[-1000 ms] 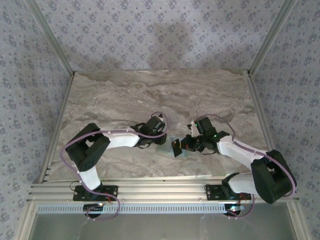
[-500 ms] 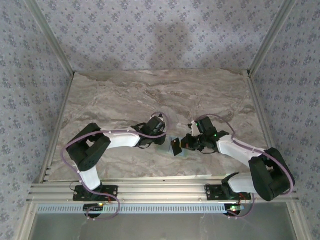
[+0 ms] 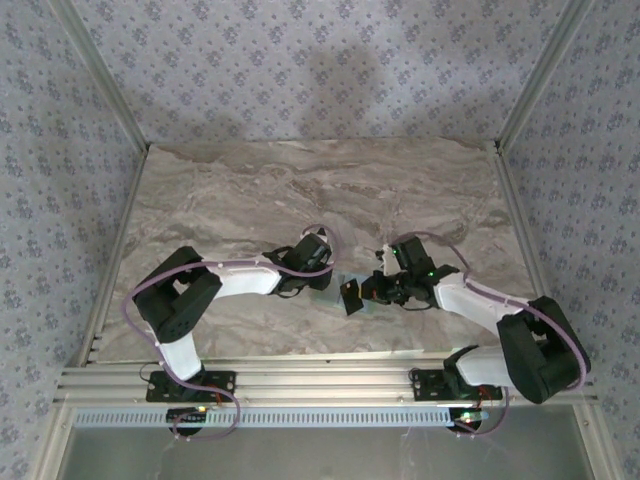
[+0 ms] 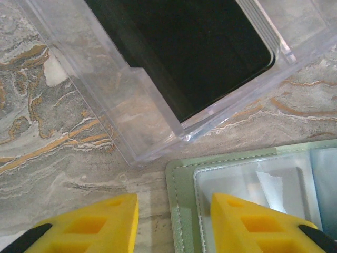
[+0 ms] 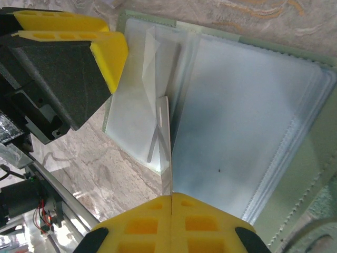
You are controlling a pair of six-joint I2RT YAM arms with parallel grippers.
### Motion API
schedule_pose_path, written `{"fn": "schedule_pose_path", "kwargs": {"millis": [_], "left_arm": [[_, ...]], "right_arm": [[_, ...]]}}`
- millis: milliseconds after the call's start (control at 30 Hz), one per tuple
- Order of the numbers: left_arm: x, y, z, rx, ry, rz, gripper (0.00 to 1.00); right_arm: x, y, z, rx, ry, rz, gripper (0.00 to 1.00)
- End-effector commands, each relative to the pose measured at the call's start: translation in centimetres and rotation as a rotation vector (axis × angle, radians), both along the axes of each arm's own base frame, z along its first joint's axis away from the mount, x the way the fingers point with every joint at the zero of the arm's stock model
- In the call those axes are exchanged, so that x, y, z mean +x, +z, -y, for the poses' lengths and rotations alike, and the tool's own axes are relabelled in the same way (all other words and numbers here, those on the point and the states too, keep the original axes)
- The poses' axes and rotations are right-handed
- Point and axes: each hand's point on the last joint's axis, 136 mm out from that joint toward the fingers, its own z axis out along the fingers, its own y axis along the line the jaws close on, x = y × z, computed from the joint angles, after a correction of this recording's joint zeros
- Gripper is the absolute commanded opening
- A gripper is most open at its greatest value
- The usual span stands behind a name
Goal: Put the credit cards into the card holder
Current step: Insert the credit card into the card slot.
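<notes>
right jaws clenched on a credit card (image 5: 166,142) — edge-on over the card holder (image 5: 247,121), left jaws spread at its corner

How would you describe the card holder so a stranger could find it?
On the marble table, look between the left gripper and right gripper. The card holder lies there: pale green, stitched, with clear sleeves, unlike the transparent box beside it.

Pale green card holder (image 5: 237,132), open flat, clear sleeves upward; one thin credit card (image 5: 167,147) on edge over it.
</notes>
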Motion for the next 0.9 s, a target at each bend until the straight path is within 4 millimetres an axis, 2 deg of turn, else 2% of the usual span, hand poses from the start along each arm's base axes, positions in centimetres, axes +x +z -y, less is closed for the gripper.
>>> {"fn": "schedule_pose_path", "kwargs": {"millis": [0, 200, 867], "left_arm": [[-1.8, -2.0, -1.2, 0.056, -0.008, -0.070, 0.40], [-1.9, -2.0, -1.1, 0.053, -0.010, -0.069, 0.40], [-5.2, -2.6, -1.6, 0.037, -0.030, -0.085, 0.39]], "right_arm": [[-0.5, -0.2, -0.5, 0.027, 0.009, -0.032, 0.00], [-0.2, -0.5, -0.7, 0.033, 0.002, -0.040, 0.00], [1.9, -2.0, 0.2, -0.053, -0.122, 0.019, 0.00]]}}
